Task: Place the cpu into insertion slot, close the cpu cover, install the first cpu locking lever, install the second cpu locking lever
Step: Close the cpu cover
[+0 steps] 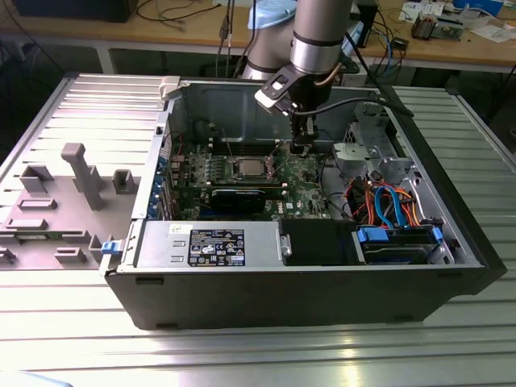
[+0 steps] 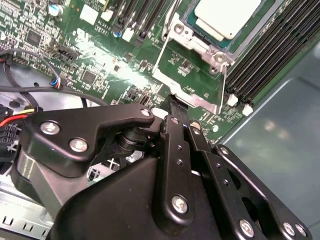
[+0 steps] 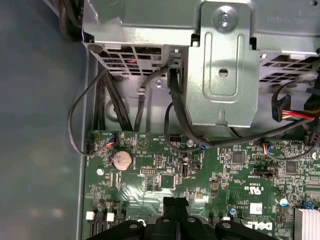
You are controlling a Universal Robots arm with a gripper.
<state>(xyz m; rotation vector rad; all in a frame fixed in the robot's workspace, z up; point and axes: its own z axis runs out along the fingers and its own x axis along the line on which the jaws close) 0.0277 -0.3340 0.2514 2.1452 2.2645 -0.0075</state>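
Observation:
The cpu [image 2: 227, 17], a small square chip with a silver top, lies in the insertion slot [image 2: 187, 25] on the green motherboard; the exterior view shows the cpu [image 1: 248, 168] in the middle of the open computer case. The cpu cover [image 2: 221, 85], a silver frame with a window, is swung open away from the chip, and the board shows through its window. My gripper [image 2: 176, 107] is shut with nothing between its fingers, its tip at the cover's free edge. Over the board, the same black gripper [image 3: 176, 201] reaches down, and in the exterior view my gripper [image 1: 300, 147] hangs just to the chip's right.
Black memory slots [image 2: 270, 45] run beside the socket. A metal drive cage [image 3: 220, 65] and loose cables [image 1: 387, 201] crowd the exterior view's right of the case. The grey power supply [image 1: 210, 242] sits along the front. A grey fixture [image 1: 81, 173] stands outside on the left.

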